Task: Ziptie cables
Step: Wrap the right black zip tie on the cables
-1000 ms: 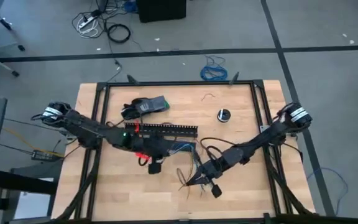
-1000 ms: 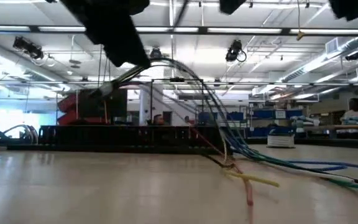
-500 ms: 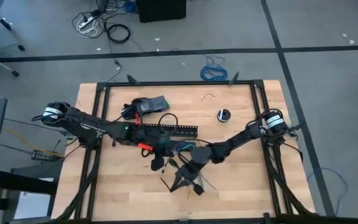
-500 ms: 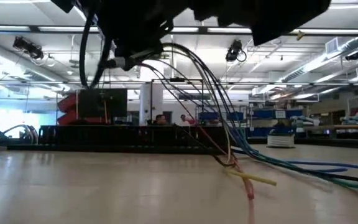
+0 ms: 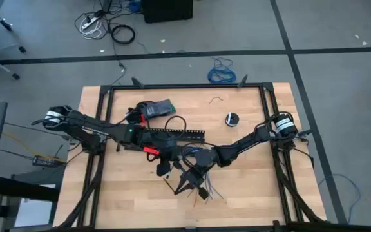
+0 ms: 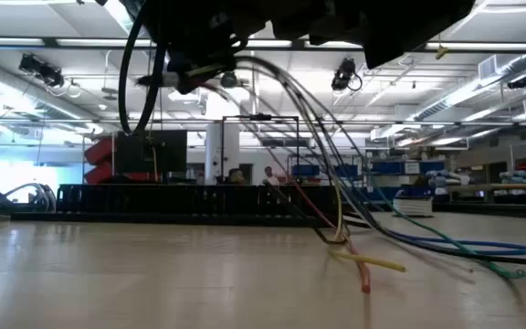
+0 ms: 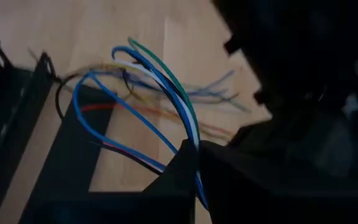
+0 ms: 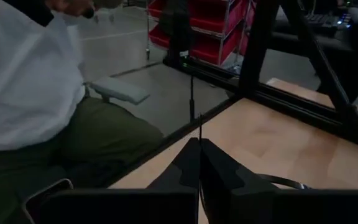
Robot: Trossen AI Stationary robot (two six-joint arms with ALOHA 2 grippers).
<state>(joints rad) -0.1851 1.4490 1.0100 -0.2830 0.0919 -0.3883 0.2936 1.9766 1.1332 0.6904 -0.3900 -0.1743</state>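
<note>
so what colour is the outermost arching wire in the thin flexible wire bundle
Green, atop the looping bundle of thin flexible wires; the left wrist view shows it best.

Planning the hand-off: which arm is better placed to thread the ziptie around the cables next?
Right, probably. The right gripper is shut on a thin black ziptie sticking out of its tips. The left gripper is shut on the cables, lifting them off the table, so it is occupied.

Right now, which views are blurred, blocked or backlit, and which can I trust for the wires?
High view: sharp and evenly lit. Low view: dark arm hardware fills the top, silhouetted against bright ceiling lights; the thin blue, grey and white cables read fine. Left wrist view: soft focus, its near half black from close hardware, cables blurred. Right wrist view: cables absent; seated person in a white shirt beyond the table.
</note>
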